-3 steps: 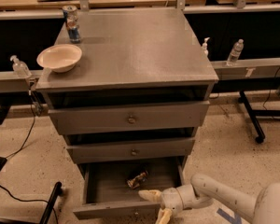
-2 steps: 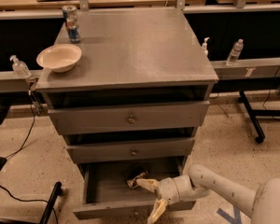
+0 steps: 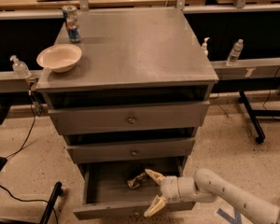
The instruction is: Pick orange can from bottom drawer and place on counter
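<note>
your end effector (image 3: 155, 191) is low at the open bottom drawer (image 3: 111, 213), over its right front part, with the arm reaching in from the right. its fingers are spread wide, one tip up inside the drawer and the other down by the drawer front. nothing is pinched between them.

the orange can (image 3: 136, 180) lies on the drawer floor, about mid-width and toward the back, just left of the upper fingertip. can't tell if that tip is touching it or only beside it. the can looks dented and is not standing upright.

the drawer is pulled out far enough to show the can from above, which is probably why you come in from the front. the wide spread looks meant to straddle the can. i judge this as the reach-to-grasp step, with lift and place still to do.

next you likely need to go further in and left so both fingers bracket the can, then close. watch the middle drawer (image 3: 130, 150) just above, since it overhangs the back of the bottom one and headroom looks tight. the dented can may skid or roll if one finger hits first.

the worktop (image 3: 144, 45) holds a bowl (image 3: 59, 57) and a tall can (image 3: 71, 23) on its left side, so the middle or right looks the safer drop.
</note>
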Robot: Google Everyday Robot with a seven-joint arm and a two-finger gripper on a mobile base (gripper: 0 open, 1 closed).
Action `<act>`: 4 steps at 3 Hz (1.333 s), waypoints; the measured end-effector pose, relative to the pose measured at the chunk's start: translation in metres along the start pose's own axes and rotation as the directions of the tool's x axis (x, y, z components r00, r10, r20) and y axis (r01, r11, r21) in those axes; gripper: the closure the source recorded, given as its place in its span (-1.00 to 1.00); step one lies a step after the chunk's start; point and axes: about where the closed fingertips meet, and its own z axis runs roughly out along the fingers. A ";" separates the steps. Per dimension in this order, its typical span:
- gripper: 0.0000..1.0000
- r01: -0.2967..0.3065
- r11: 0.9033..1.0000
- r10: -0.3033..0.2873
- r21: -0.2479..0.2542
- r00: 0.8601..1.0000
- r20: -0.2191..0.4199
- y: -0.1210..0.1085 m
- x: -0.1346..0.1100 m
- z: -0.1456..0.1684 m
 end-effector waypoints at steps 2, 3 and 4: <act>-1.00 0.039 0.984 -0.030 0.175 0.998 -0.051 -0.033 0.019 -0.006; -1.00 0.037 0.986 -0.030 0.163 0.998 -0.048 -0.031 0.018 -0.004; -1.00 0.079 0.966 -0.042 0.245 0.987 -0.152 -0.058 0.052 -0.003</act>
